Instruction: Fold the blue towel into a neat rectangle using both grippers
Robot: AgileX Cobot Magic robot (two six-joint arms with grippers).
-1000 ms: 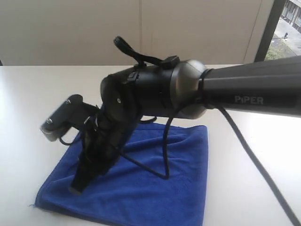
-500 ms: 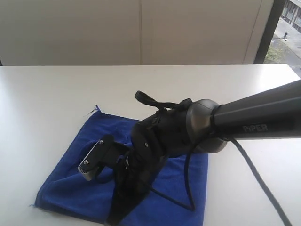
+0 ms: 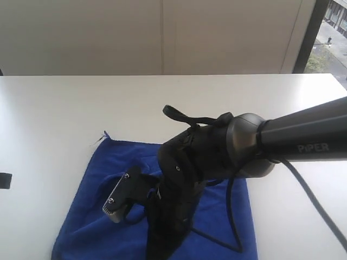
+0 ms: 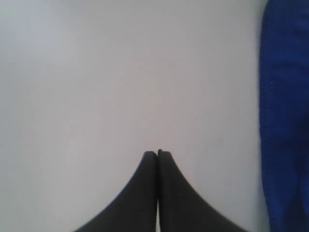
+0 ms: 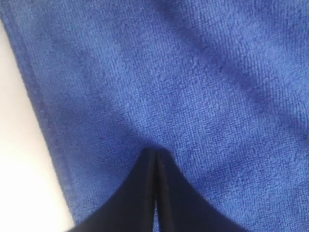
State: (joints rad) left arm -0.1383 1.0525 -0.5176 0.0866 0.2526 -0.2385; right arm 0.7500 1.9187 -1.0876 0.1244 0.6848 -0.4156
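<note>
Left edge: a small black piece [image 3: 4,180] pokes in over the white table [image 3: 54,108]. Too little of it shows to name it.
Left gripper [image 4: 157,152]: the jaws are pressed together with nothing between them. They hang above bare tabletop, and its wrist view shows one edge of the cloth off to the side, apart from the tips.
Blue towel [image 3: 92,216]: it lies flat on the near middle of the table, spread as a rough rectangle. A loose thread [image 3: 99,139] sticks out at its far left corner. The near edge runs out of the exterior view.
Right gripper [image 5: 155,152]: it reaches down onto the towel about midway across the cloth. The jaws are closed tip to tip, right on the terry pile near a hemmed edge – whether any cloth is pinched between them cannot be told.
Wrist camera block [image 3: 120,196]: a black housing with a grey face juts left from the right gripper, above the towel.
Cable [image 3: 234,216]: a black loop hangs from the wrist over the towel's right part.
Right arm [image 3: 309,135]: its grey sleeve marked "PiPER" slants in from the right edge.
Far right: a dark window frame [image 3: 309,32], with daylight beyond.
</note>
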